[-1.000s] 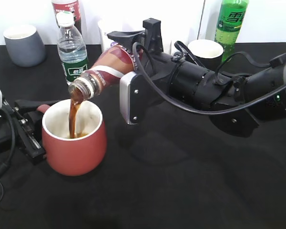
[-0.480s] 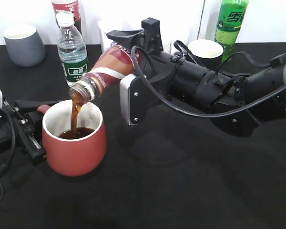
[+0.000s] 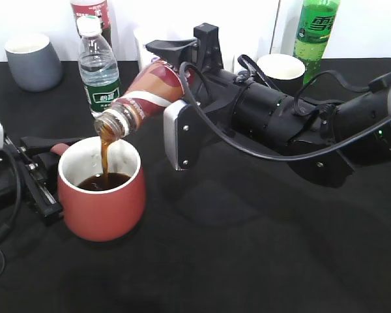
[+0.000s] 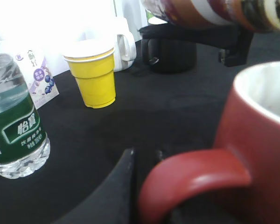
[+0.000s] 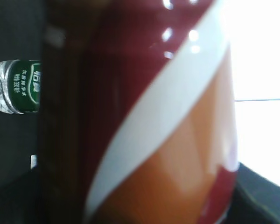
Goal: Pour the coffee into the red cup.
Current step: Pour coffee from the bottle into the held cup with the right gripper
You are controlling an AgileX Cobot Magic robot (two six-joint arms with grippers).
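The red cup (image 3: 101, 199) is held up off the table at the front left, partly filled with dark coffee. My right gripper (image 3: 176, 78) is shut on the coffee bottle (image 3: 143, 96), tilted mouth-down over the cup. A brown stream falls from the mouth into the cup. The bottle's label fills the right wrist view (image 5: 144, 130). My left gripper (image 3: 49, 173) is shut on the red cup's handle (image 4: 191, 179); the cup's wall (image 4: 261, 154) and the bottle (image 4: 210, 11) also show in the left wrist view.
A water bottle with green label (image 3: 98, 65) stands behind the cup, a grey cup (image 3: 32, 60) at back left. A black mug (image 3: 281, 70) and a green soda bottle (image 3: 316, 29) stand at the back right. A yellow cup (image 4: 95, 74) shows in the left wrist view.
The coffee level in the red cup has risen while the stream keeps falling. The bottle has tipped very slightly more. The left gripper has not moved.
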